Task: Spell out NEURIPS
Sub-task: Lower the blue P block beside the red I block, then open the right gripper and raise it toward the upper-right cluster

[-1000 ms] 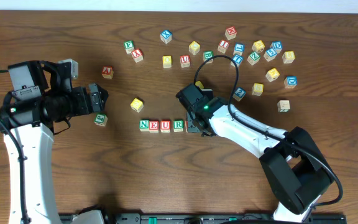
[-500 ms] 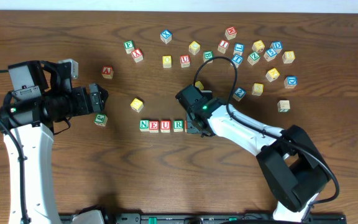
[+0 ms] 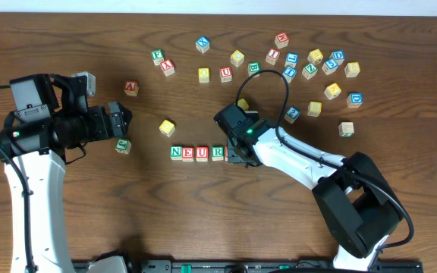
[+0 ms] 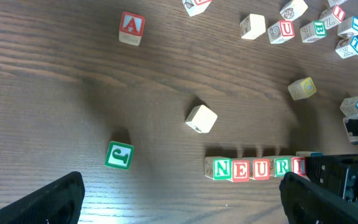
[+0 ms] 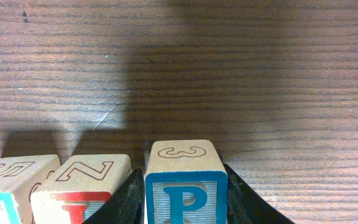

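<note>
Seating P | right gripper (image 5: 185,208): jaws hug both sides of P (image 5: 183,159), pressing or free we cannot tell | P down at middle of worktop (image 3: 203,220), just beside I (image 5: 82,180), ending the row (image 3: 196,153) | we'd open fully, lift straight, no sideways drag | left gripper (image 4: 182,199) wide, empty.

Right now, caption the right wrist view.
Blue P cube between the jaws of the right gripper, beside a red-lettered cube on the wooden table.

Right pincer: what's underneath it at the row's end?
The right pincer hides it overhead; the wrist view shows the blue P cube between its fingers, beside the red I cube. Grip unclear.
</note>
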Action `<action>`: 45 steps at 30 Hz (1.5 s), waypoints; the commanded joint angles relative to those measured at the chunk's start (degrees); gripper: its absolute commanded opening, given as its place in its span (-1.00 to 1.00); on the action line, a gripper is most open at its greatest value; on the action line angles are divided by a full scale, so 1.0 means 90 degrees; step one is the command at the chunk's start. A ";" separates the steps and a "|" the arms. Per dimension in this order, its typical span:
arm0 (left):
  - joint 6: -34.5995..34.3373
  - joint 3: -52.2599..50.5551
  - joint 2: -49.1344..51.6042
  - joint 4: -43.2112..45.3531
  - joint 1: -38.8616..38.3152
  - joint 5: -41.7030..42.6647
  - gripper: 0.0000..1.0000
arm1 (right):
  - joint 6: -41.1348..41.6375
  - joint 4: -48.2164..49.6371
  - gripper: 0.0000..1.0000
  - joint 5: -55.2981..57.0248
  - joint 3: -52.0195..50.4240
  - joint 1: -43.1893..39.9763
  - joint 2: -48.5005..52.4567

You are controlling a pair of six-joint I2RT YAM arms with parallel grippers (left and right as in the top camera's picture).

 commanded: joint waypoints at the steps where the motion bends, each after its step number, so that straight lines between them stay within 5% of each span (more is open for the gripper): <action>1: -0.0032 0.0129 -0.0027 0.0000 0.0024 -0.0034 0.98 | 0.0066 -0.0029 -0.36 0.0034 -0.0015 0.0024 0.0015; 45: -0.0032 0.0129 -0.0027 0.0002 0.0024 -0.0034 0.98 | -0.0036 -0.0194 -0.27 0.0063 0.0291 -0.0058 -0.0119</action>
